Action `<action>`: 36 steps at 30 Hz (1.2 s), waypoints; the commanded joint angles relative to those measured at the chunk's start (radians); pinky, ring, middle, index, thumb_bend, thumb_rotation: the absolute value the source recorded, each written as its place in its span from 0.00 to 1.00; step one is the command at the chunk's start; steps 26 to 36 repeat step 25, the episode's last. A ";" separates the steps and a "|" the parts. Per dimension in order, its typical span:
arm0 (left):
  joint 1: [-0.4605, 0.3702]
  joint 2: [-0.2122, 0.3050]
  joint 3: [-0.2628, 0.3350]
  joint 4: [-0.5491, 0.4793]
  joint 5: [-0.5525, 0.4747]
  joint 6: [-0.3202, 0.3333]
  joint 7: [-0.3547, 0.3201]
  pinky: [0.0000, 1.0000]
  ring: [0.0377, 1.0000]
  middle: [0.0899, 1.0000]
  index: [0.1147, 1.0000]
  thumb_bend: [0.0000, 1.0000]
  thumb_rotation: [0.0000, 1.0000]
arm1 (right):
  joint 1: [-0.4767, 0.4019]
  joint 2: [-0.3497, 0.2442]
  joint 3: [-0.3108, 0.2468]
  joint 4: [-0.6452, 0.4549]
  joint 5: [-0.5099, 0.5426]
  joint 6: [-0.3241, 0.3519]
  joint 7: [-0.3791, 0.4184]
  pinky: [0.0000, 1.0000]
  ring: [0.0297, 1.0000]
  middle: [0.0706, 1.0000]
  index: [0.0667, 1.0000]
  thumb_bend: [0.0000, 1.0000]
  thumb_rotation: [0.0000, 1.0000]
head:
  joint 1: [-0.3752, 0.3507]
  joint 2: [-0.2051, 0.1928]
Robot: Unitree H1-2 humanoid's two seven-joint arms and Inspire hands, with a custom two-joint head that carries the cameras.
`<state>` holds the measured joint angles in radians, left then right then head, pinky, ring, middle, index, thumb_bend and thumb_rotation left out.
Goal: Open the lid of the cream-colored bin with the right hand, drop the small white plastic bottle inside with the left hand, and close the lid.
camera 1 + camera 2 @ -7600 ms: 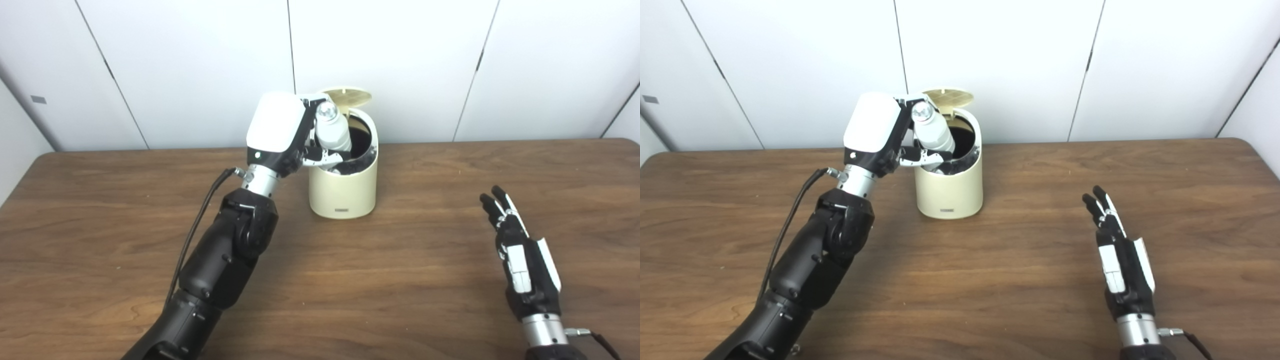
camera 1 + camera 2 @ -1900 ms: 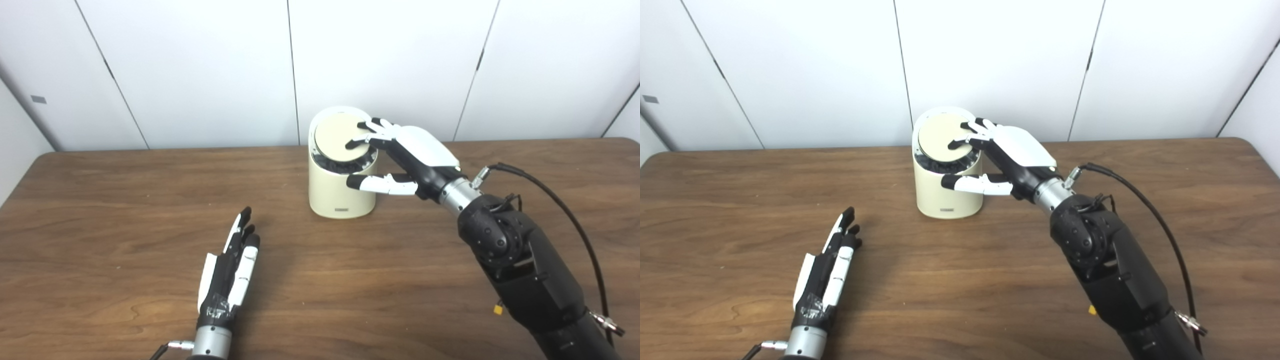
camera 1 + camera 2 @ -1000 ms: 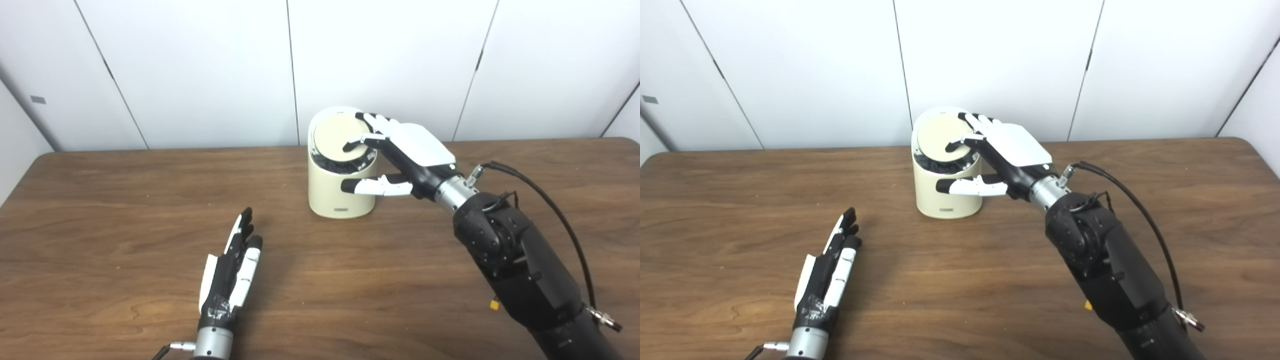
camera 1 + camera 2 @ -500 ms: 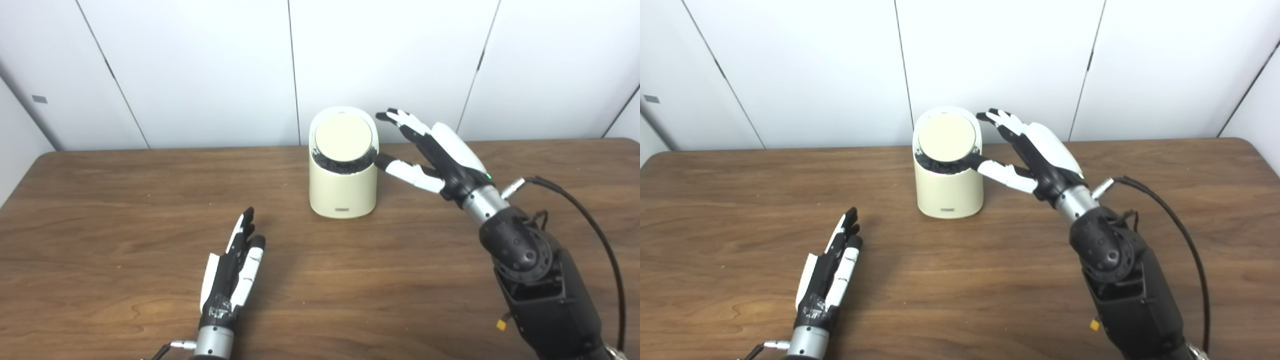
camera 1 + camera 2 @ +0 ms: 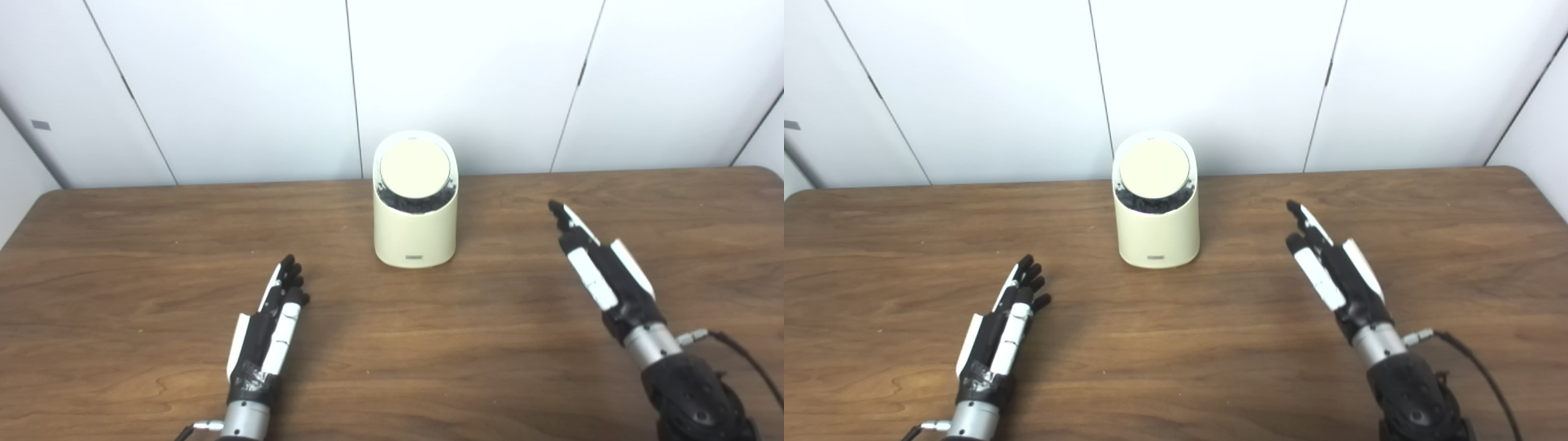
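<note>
Basically done, last step is pulling clear of the bin.

Left eye view:
- bin [image 5: 416, 229]: upright at the table's [image 5: 122, 245] far middle, lid [image 5: 414, 171] lying flat on top, looks closed.
- bottle: not visible; judged inside the bin.
- right hand [image 5: 597, 269]: empty, fingers straight and spread slightly, well clear of the bin on its right.
- retreat tip: keep the hand low and away, no brushing the lid, since a nudge might pop it.

Right eye view:
- left hand [image 5: 1001, 327]: flat near the table, fingers extended, holding nothing, apart from the bin.
- vs 0.5 s ago: right hand was raised beside the lid rim; now lowered and pulled back toward the robot.
- vs 7.6 s ago: lid was up, left hand was holding the bottle over the opening.
</note>
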<state>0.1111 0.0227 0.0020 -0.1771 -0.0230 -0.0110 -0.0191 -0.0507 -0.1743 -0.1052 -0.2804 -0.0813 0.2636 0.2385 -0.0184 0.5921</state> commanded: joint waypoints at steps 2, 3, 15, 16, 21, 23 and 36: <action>0.036 0.032 0.029 -0.032 -0.040 -0.048 -0.019 0.99 0.99 0.99 1.00 0.52 0.94 | 0.009 0.033 -0.049 -0.006 0.127 -0.073 -0.024 1.00 1.00 1.00 0.99 0.75 1.00 | 0.002 0.002; 0.045 0.036 0.034 -0.041 -0.045 -0.061 -0.022 1.00 0.99 0.99 1.00 0.52 0.97 | 0.022 0.043 -0.055 0.002 0.154 -0.090 -0.025 1.00 1.00 1.00 0.99 0.74 1.00 | 0.001 -0.001; 0.143 0.017 0.102 -0.087 -0.102 -0.096 -0.010 1.00 1.00 1.00 1.00 0.49 0.99 | 0.148 0.076 -0.063 0.081 0.244 -0.272 -0.055 1.00 1.00 1.00 1.00 0.66 1.00 | 0.011 0.023; 0.147 0.019 0.105 -0.089 -0.099 -0.095 -0.009 1.00 1.00 1.00 1.00 0.48 0.99 | 0.155 0.074 -0.062 0.083 0.248 -0.281 -0.055 1.00 1.00 1.00 1.00 0.66 1.00 | 0.011 0.026; 0.153 0.025 0.121 -0.102 -0.087 -0.081 -0.002 1.00 0.98 0.98 1.00 0.49 0.99 | 0.197 0.070 -0.056 0.068 0.249 -0.305 -0.062 1.00 1.00 1.00 1.00 0.66 1.00 | 0.006 0.050; 0.152 0.027 0.125 -0.111 -0.080 -0.067 -0.001 1.00 0.99 0.99 1.00 0.50 0.99 | 0.211 0.071 -0.055 0.067 0.246 -0.320 -0.065 1.00 1.00 1.00 1.00 0.66 1.00 | 0.001 0.058; 0.153 0.026 0.125 -0.128 -0.073 -0.048 0.001 1.00 0.99 0.98 1.00 0.50 1.00 | 0.221 0.073 -0.054 0.064 0.238 -0.326 -0.074 1.00 1.00 1.00 1.00 0.67 1.00 | 0.001 0.073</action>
